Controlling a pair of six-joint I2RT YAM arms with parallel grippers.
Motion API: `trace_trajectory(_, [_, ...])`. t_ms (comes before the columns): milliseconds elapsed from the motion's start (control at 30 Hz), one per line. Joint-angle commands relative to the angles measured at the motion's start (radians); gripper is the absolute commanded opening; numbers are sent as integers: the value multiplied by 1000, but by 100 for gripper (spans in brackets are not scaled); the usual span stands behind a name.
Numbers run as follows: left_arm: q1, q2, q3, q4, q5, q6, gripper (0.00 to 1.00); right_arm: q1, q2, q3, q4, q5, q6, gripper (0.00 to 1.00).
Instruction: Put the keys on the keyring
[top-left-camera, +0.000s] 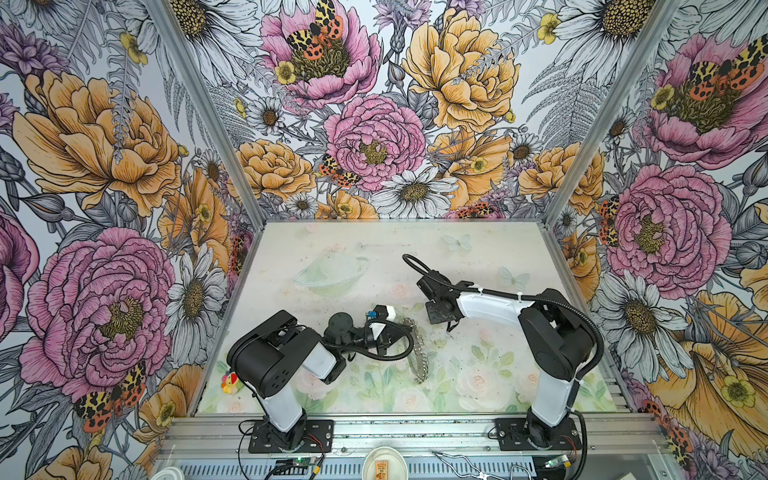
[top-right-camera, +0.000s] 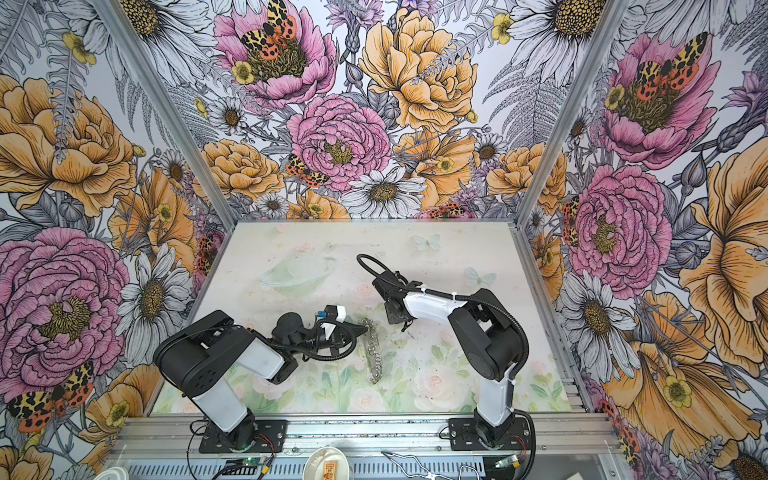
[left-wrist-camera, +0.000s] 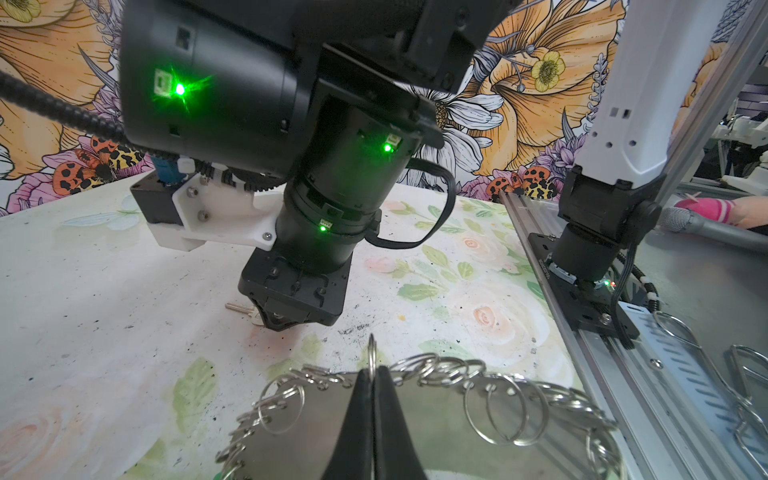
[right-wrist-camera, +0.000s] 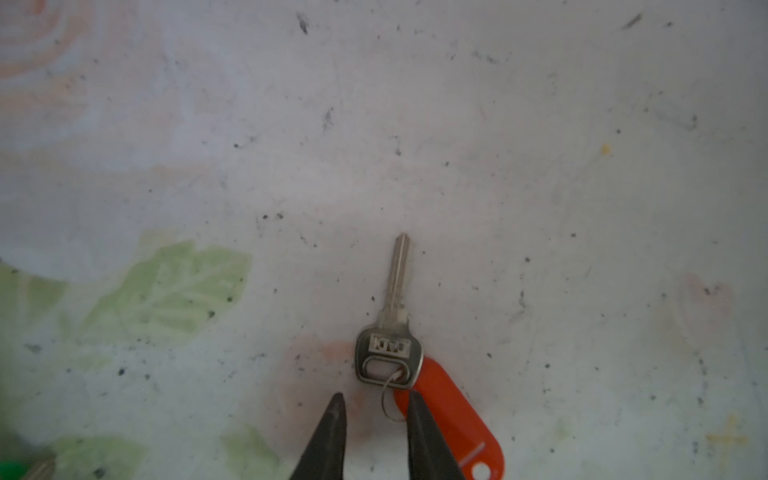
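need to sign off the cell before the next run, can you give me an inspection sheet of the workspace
surface: table pale floral print, dark specks all over
job's things: keyring held upright on edge; silver key with red tag lies flat on the table
clutter: small multicoloured object at the table's left edge, too small to identify
grippers: left gripper shut on one split ring of the keyring; right gripper open, tips over the key's small ring
cables: black conduit loops beside the keyring
surroundings: floral walls; dish and bent wires outside the front rail
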Motion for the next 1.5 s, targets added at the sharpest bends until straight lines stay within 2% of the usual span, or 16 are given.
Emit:
trace_trajectory(0, [7, -7, -6, 39, -8, -7, 0, -19, 22, -14, 8, -25, 8, 26])
trace_trajectory(333, [7, -2, -2, 39, -7, -9, 0, -36, -39, -51, 33, -30, -3, 28])
trace_trajectory(567, [7, 0, -1, 39, -4, -11, 0, -58, -115, -44, 34, -71, -25, 34])
trace_trajectory(733, [7, 1, 1, 38, -6, -11, 0, -80, -100, -45, 39, -89, -33, 41])
trace_trajectory(1133, [8, 0, 1, 38, -7, -13, 0, -102, -29, -70, 81, -140, -26, 43])
trace_trajectory(1267, [8, 5, 4, 35, -4, -14, 0, -102, -20, -80, 87, -156, -26, 42])
trace_trajectory(1467, [12, 5, 5, 35, -2, -19, 0, -102, -14, -82, 87, -135, -26, 30])
